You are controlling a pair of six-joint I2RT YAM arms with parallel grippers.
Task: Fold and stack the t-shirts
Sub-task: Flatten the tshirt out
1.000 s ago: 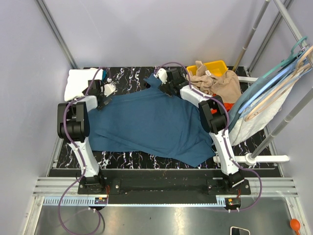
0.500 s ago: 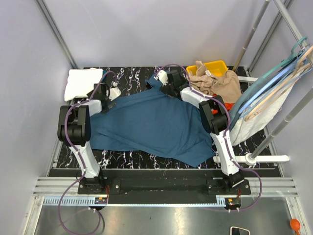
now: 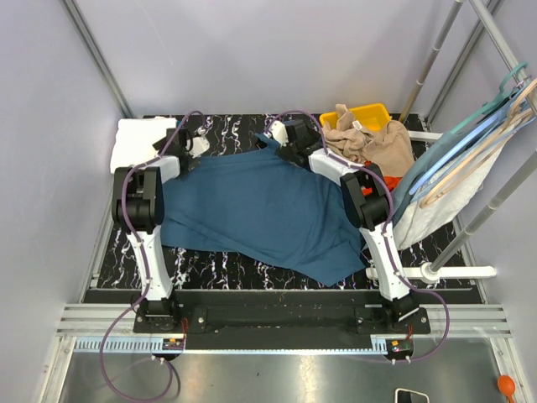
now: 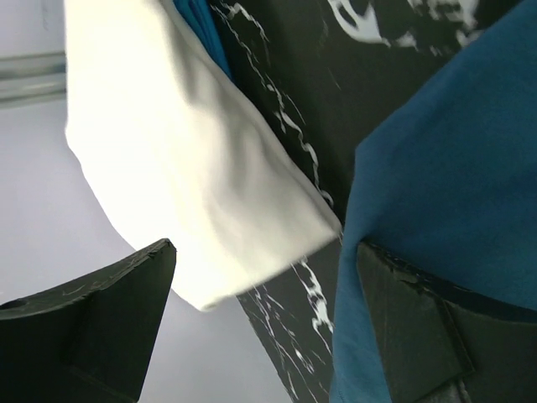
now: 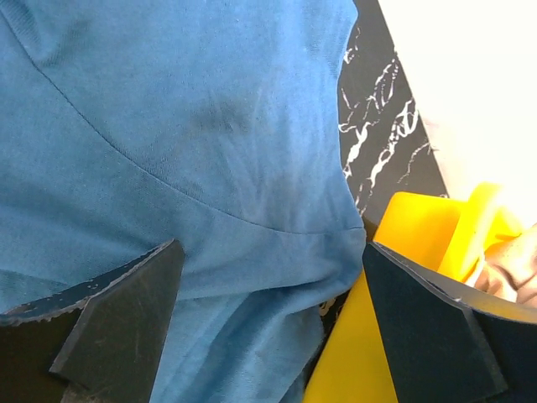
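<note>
The teal-blue t-shirt [image 3: 260, 214] is lying spread across the middle of the black marbled counter [image 3: 210, 267], one corner reaching toward the near edge on the right. Past its far left edge, the left fingers [image 3: 195, 144] are standing wide open and gripping nothing. In the left wrist view one finger is hanging over the teal cloth's edge and the other is pointing toward the white t-shirt [image 3: 138, 138], which is sitting folded in the far left corner. At the teal shirt's far right tip, the right fingers [image 3: 273, 136] are also gaping wide over the cloth, clamping nothing, just beside the yellow bin [image 3: 373, 112]. Tan t-shirts [image 3: 369, 141] are spilling out of that bin. Hangers [image 3: 470, 155] are leaning at the right.
</note>
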